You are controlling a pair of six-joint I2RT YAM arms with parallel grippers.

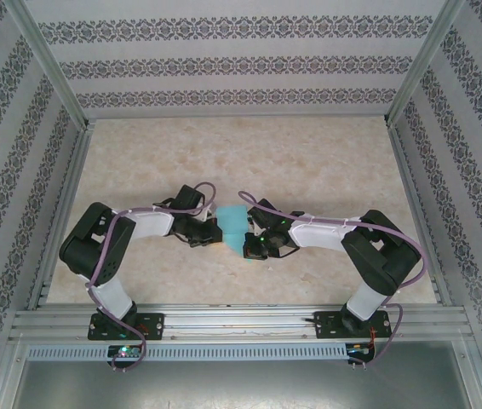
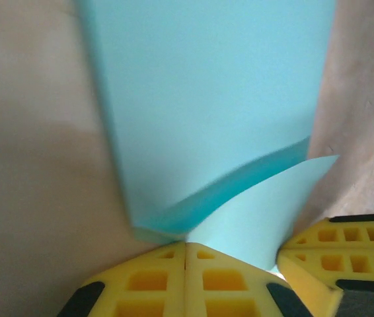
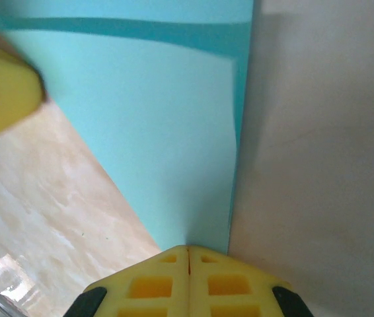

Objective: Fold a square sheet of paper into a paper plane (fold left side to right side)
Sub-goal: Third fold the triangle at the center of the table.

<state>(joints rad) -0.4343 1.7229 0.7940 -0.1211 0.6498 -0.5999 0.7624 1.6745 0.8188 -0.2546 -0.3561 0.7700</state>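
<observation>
The square sheet of paper [image 1: 233, 220] is light turquoise and folded into a narrower shape, and it sits between the two wrists at the table's middle. In the left wrist view the paper [image 2: 207, 99] runs down to my left gripper [image 2: 186, 246], whose yellow jaws are shut on its lower corner. A loose flap [image 2: 260, 218] curls toward the right gripper's fingers [image 2: 345, 247]. In the right wrist view the paper [image 3: 167, 132] tapers into my right gripper [image 3: 187, 249], which is shut on it. From above, the left gripper [image 1: 217, 232] and right gripper [image 1: 254, 245] nearly touch.
The marble-patterned table [image 1: 309, 162] stretches behind the arms, walled by patterned panels and metal posts [image 1: 49, 64]. A metal rail [image 1: 241, 322] carries both arm bases along the near edge. The left gripper's yellow finger [image 3: 2, 86] pokes into the right wrist view.
</observation>
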